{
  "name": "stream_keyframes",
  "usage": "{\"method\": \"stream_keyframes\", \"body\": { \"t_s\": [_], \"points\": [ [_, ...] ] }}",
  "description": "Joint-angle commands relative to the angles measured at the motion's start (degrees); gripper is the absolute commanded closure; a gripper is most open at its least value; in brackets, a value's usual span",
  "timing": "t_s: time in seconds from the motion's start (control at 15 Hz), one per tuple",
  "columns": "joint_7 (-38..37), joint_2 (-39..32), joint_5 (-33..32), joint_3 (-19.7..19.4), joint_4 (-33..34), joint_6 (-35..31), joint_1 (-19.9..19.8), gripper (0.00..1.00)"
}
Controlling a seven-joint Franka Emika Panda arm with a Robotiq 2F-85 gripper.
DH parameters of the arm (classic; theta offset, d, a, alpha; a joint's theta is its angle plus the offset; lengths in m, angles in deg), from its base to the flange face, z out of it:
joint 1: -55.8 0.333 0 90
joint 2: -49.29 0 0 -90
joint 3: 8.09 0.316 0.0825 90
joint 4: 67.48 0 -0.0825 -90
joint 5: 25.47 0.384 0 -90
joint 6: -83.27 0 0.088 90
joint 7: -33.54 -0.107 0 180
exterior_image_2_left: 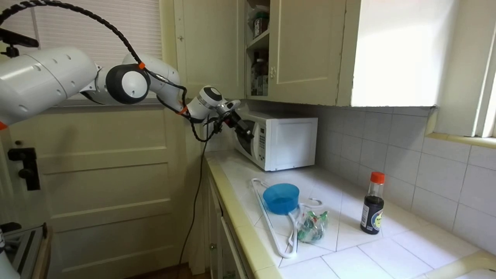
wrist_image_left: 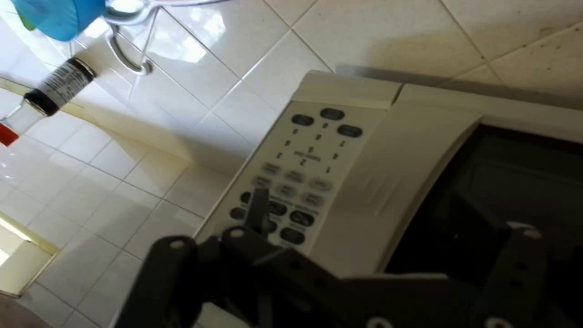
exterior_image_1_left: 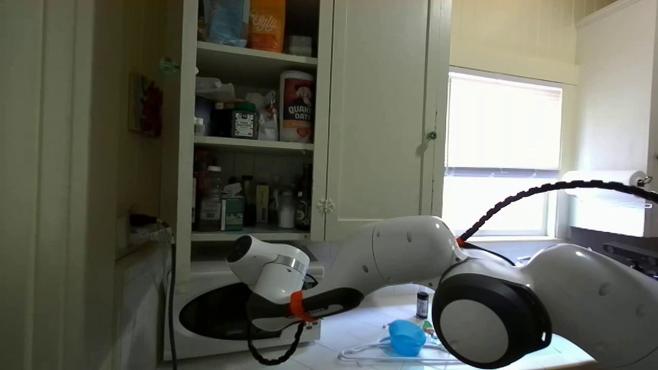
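My gripper (wrist_image_left: 364, 205) stands open in the wrist view, with its dark fingers wide apart and nothing held between them. Beyond it is the front of a white microwave (exterior_image_2_left: 292, 141), whose door looks shut. One finger (wrist_image_left: 258, 205) overlaps the button panel (wrist_image_left: 314, 136); the other blends into the dark door window (wrist_image_left: 537, 182). Between them lies the pale vertical door handle strip (wrist_image_left: 378, 182). In an exterior view the gripper (exterior_image_2_left: 245, 132) is right in front of the handle side; whether it touches cannot be told. The arm hides the gripper in an exterior view where the microwave (exterior_image_1_left: 193, 347) is partly covered.
On the tiled counter (exterior_image_2_left: 360, 257) are a blue bowl (exterior_image_2_left: 281, 199), a white hanger (exterior_image_2_left: 269, 223), a crumpled clear-green bag (exterior_image_2_left: 312, 228) and a red-capped dark bottle (exterior_image_2_left: 372, 205). Above the microwave hangs a cabinet (exterior_image_1_left: 380, 113) with stocked open shelves (exterior_image_1_left: 254, 54).
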Motion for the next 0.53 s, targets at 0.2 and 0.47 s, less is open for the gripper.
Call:
{"method": "stream_keyframes", "body": {
  "t_s": [0.2, 0.47],
  "points": [
    [-1.30, -3.00, -0.50, -1.38, 5.15, -1.76, -0.07, 0.00],
    [-3.07, -2.12, 1.11, -1.25, 3.39, 0.43, -0.71, 0.00]
  ]
}}
